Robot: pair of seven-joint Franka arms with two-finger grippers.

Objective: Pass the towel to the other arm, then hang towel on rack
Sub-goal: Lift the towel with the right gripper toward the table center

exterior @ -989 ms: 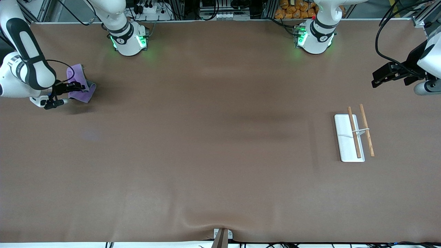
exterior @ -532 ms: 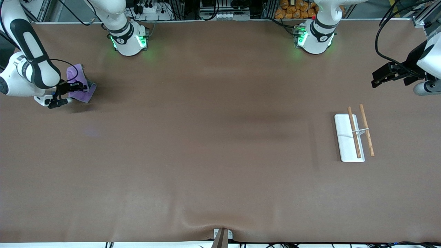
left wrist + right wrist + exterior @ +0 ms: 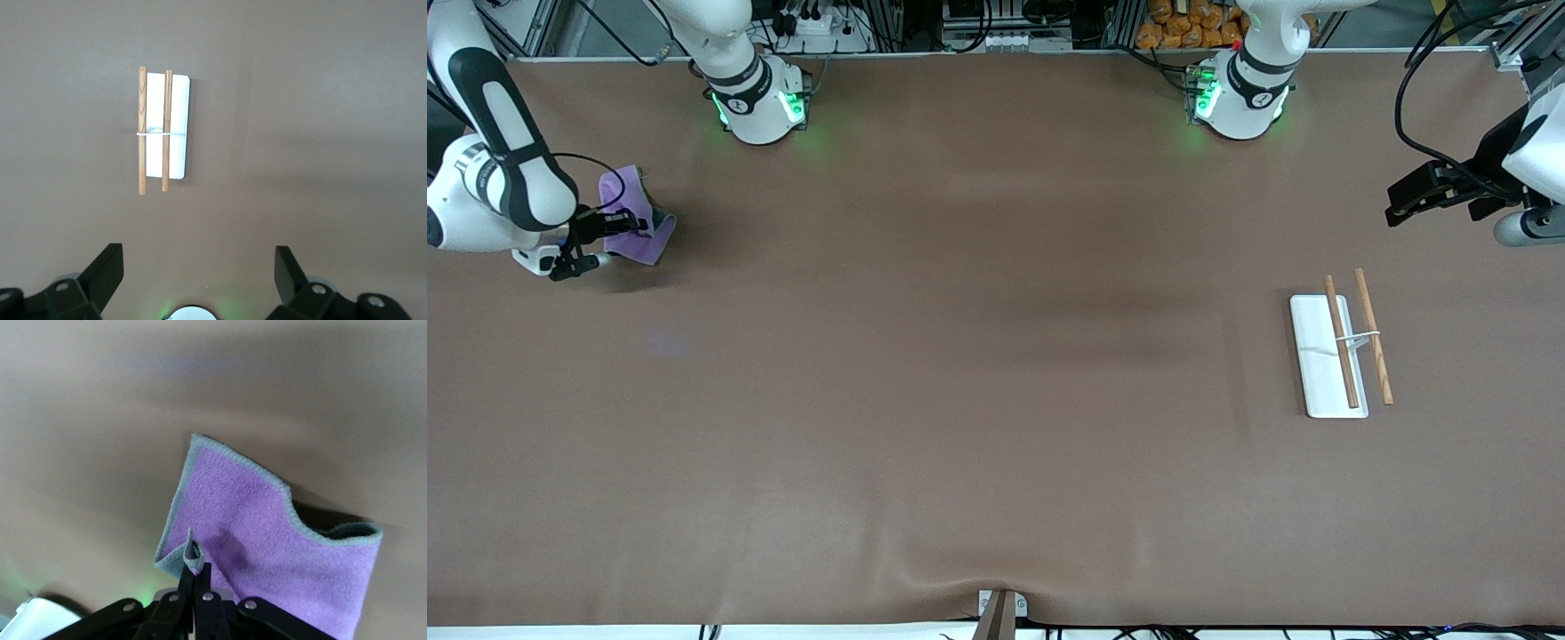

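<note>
At the right arm's end of the table [image 3: 996, 444], the right gripper [image 3: 633, 223] pinches the towel [image 3: 633, 233], wide bare tabletop between it and the rack [image 3: 1329, 356]. Left wrist view: the left gripper [image 3: 199, 270] hangs wide open, empty, above the rack [image 3: 175, 127]. Right wrist view: fingers [image 3: 202, 581] closed on a towel [image 3: 267, 553] edge fold.

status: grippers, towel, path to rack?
Right gripper shut on towel. Left gripper open, waiting above rack. Nothing between.
</note>
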